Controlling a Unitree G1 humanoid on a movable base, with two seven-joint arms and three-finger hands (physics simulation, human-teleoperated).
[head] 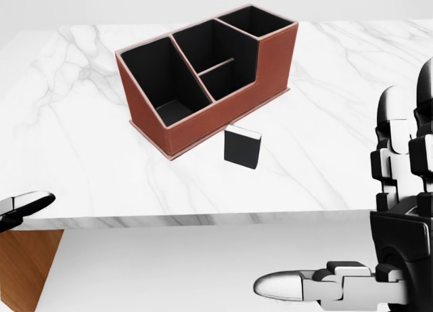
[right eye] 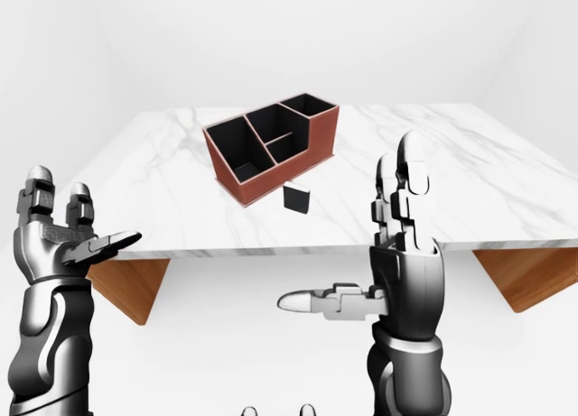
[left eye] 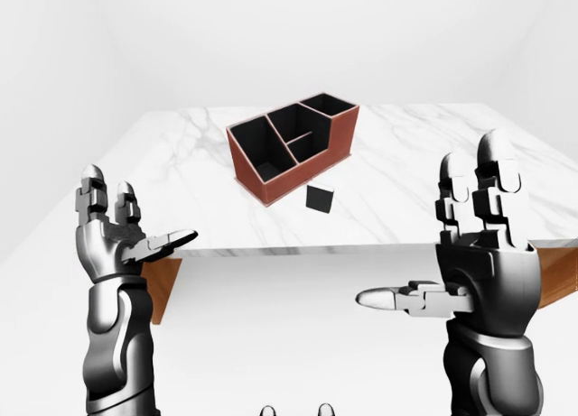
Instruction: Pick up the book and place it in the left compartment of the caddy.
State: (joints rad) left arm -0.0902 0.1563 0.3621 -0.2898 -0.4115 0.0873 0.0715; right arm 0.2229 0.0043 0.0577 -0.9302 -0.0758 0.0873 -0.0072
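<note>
A small black book point(head: 242, 147) stands upright on the white marble table point(head: 325, 88), in the middle of the head view, just beside the lower long wall of the brown caddy point(head: 203, 68) and apparently not touching it. The caddy sits tilted in the upper centre of that view; its left compartment point(head: 159, 78), the large one at its left end, has nothing standing in it.

The right hand point(left eye: 479, 254) rises in the lower right of the left-eye view, fingers point(left eye: 492, 177) straight up and thumb stretched sideways to the left, spread wide with nothing in it. It is in front of the table's near edge, well apart from the book, which lies up and to the left of it.

The left hand point(left eye: 122, 240) is at the left of the same view, likewise spread and holding nothing, also short of the table and well apart from the book.
</note>
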